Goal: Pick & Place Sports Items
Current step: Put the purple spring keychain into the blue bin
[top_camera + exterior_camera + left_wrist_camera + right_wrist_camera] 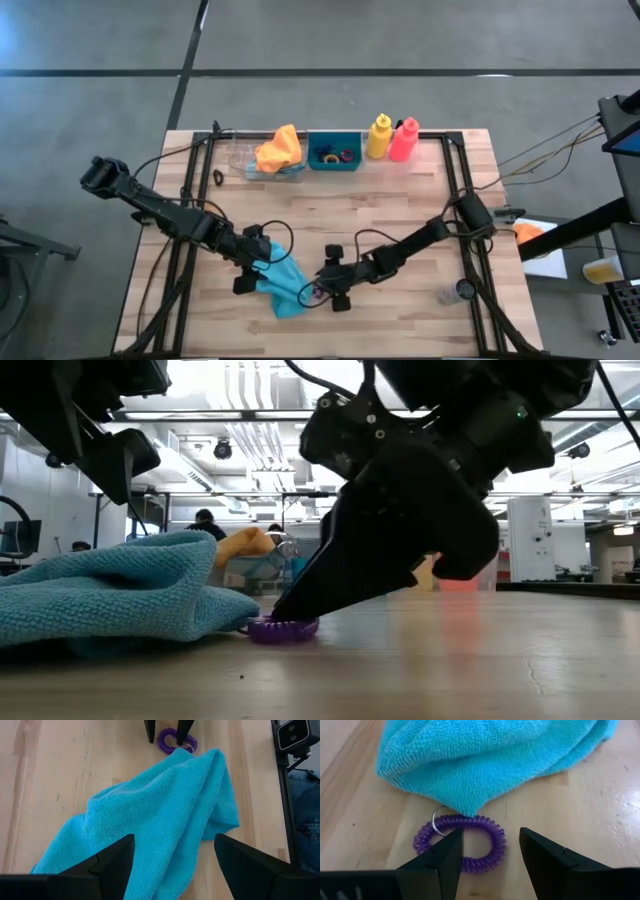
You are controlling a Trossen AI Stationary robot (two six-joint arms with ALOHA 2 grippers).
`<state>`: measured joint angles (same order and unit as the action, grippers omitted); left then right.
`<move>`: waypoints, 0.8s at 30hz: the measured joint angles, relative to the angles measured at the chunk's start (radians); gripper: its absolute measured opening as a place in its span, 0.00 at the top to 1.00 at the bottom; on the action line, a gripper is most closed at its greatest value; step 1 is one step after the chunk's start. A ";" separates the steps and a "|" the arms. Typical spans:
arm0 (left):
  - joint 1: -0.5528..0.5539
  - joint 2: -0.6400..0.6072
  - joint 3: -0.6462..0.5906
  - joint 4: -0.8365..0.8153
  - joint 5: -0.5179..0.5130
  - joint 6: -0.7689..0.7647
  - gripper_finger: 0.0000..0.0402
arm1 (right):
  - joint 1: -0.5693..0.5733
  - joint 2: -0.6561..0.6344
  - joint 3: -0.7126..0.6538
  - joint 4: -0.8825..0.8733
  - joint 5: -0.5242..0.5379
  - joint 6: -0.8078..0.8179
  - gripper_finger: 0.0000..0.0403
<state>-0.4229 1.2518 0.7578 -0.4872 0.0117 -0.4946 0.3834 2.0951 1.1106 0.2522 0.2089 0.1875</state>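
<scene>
A teal cloth (pixel 285 285) lies bunched on the table near its front edge. One corner rests on a purple coil ring (pixel 496 839), which lies flat on the wood with a small metal loop on it. My left gripper (pixel 174 837) hangs open above the cloth and clear of it. My right gripper (pixel 490 832) is open and low at the ring (pixel 283 629). One fingertip (pixel 451 845) stands over the ring's hole, the other (pixel 540 850) outside it. The ring's side lies between them. My right gripper slants down at the purple ring from the table's right. One fingertip (pixel 290 610) reaches down to the ring's top edge. I cannot tell whether it touches the ring.
Along the far edge stand a clear tray (pixel 250 165) holding an orange cloth (pixel 280 150), a teal bin (pixel 334 152) with small rings, a yellow bottle (pixel 378 137) and a pink-red bottle (pixel 403 140). A small clear cup (pixel 458 292) stands front right.
</scene>
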 joint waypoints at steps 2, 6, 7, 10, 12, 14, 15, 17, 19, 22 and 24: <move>0.000 0.000 0.000 0.001 0.000 0.000 0.30 | -0.007 0.012 0.010 -0.001 -0.007 0.000 0.52; 0.000 0.000 0.000 0.000 0.000 0.001 0.30 | -0.021 0.012 0.020 -0.052 -0.016 0.030 0.52; 0.000 0.000 0.000 0.000 0.000 0.001 0.30 | -0.024 0.010 0.020 -0.067 -0.016 0.047 0.52; 0.000 0.000 0.000 0.000 0.000 0.004 0.30 | -0.034 0.008 0.020 -0.115 -0.014 0.076 0.53; 0.000 0.000 -0.006 0.005 0.000 0.005 0.30 | -0.034 0.008 0.021 -0.139 -0.011 0.076 0.57; 0.000 0.000 -0.016 0.005 0.000 0.008 0.30 | -0.035 0.008 0.021 -0.158 -0.008 0.076 0.63; 0.000 0.000 -0.022 0.007 0.000 0.011 0.30 | -0.035 0.008 0.021 -0.164 -0.008 0.076 0.67; 0.000 0.000 -0.034 0.016 0.000 0.012 0.30 | -0.035 0.008 0.020 -0.170 -0.005 0.071 0.77; 0.000 0.000 -0.043 0.020 0.000 0.012 0.30 | -0.037 0.008 0.018 -0.173 -0.001 0.068 0.88; 0.000 0.000 -0.044 0.023 0.000 0.015 0.30 | -0.041 0.008 0.017 -0.176 -0.002 0.061 0.94; 0.000 0.000 -0.044 0.026 0.000 0.022 0.30 | -0.045 0.006 0.016 -0.176 -0.005 0.061 0.94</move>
<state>-0.4229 1.2518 0.7137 -0.4614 0.0115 -0.4724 0.3382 2.1015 1.1271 0.0765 0.2041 0.2481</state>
